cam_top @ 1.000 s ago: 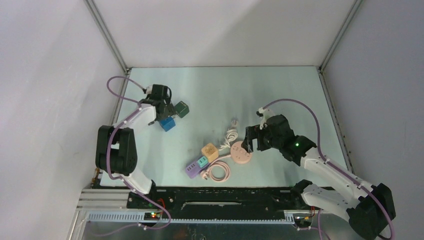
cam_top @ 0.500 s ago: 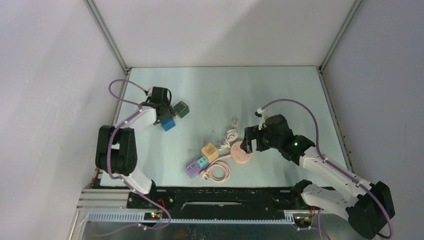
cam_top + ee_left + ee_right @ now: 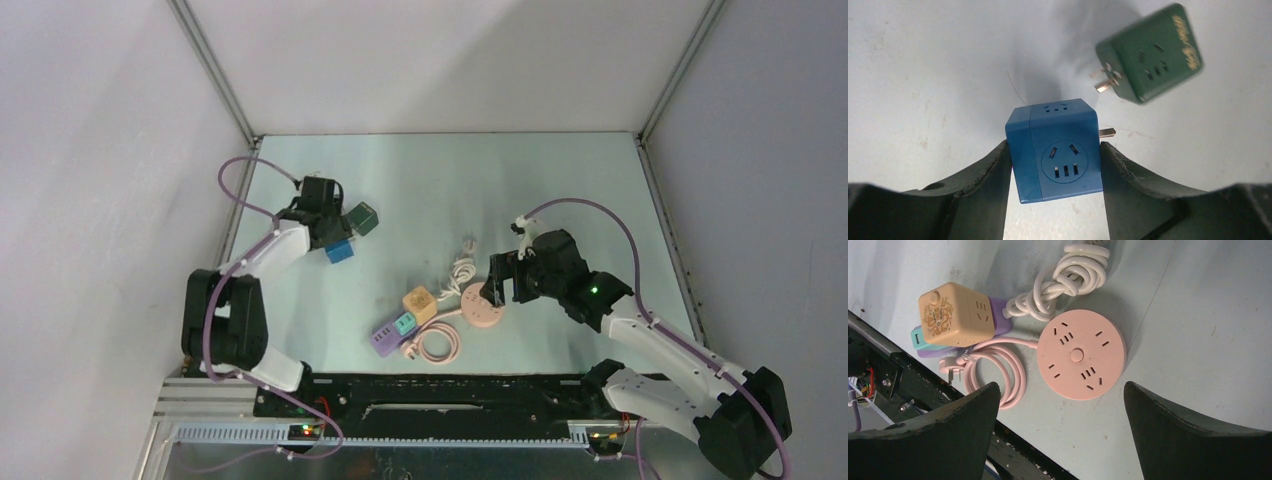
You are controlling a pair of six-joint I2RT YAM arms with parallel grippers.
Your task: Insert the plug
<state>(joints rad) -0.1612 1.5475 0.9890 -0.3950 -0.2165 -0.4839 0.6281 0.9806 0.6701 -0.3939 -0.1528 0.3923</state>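
Pale green table (image 3: 560, 200), far-left corner: the left tool (image 3: 1054, 152) pinches the blue plug cube (image 3: 1058, 160) by its flat sides, prong (image 3: 1107, 132) clear. It looks like light, rigid, slick plastic. The right tool (image 3: 1060, 390) hangs spread above the pink socket (image 3: 1082, 360).

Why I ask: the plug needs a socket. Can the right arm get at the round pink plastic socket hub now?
Probably yes: its open jaws hang right above the round pink plastic socket hub, nothing between.
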